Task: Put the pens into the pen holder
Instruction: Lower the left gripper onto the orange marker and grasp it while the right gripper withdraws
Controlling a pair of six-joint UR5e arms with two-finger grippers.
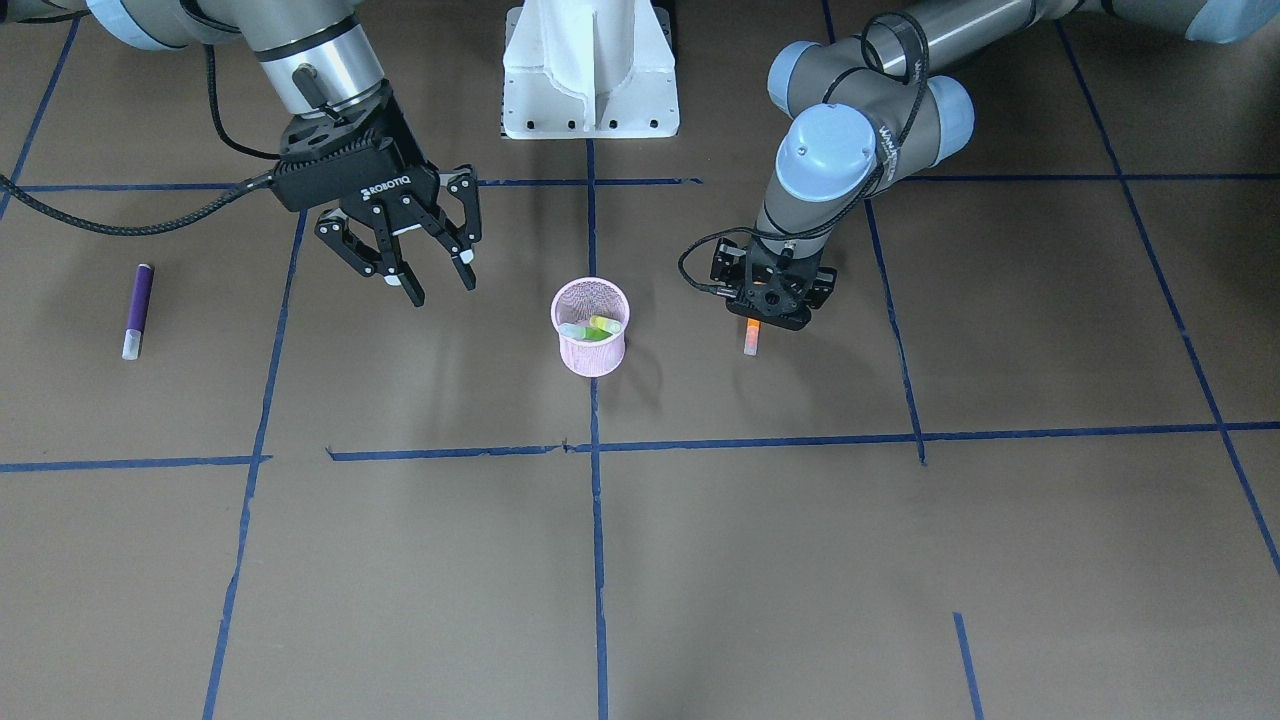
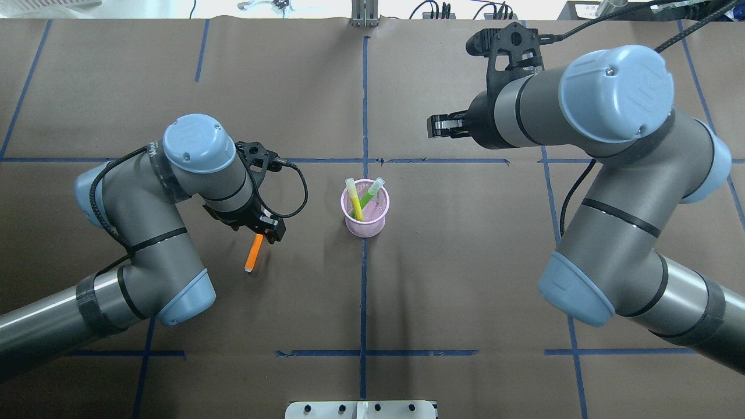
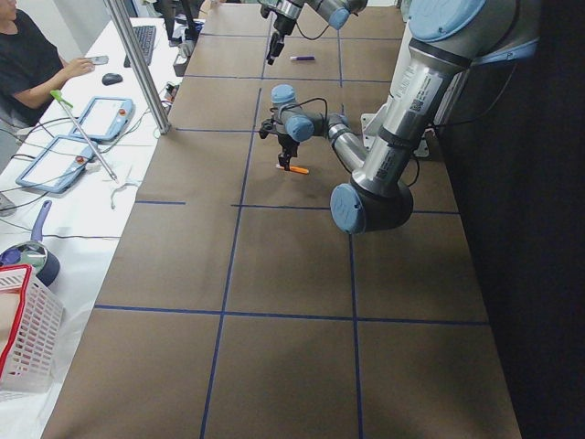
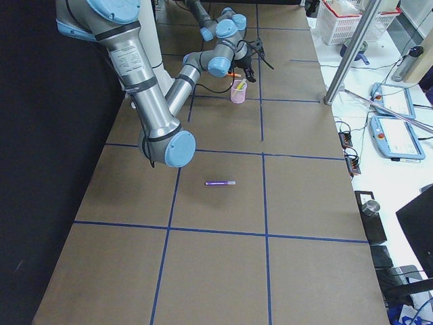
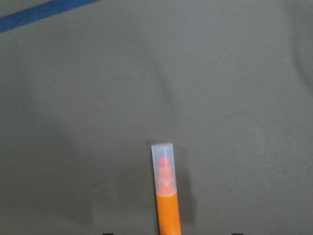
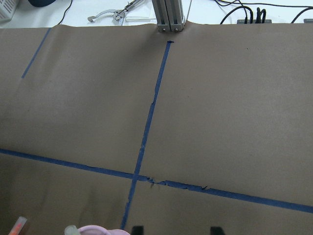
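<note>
L jaws open, straddling butt end of orange pen; pen lies on table, my left of holder. R jaws open, above table. Purple pen well apart. Risk: off-centre grip, so pen may pivot, slip, miss holder.
</note>
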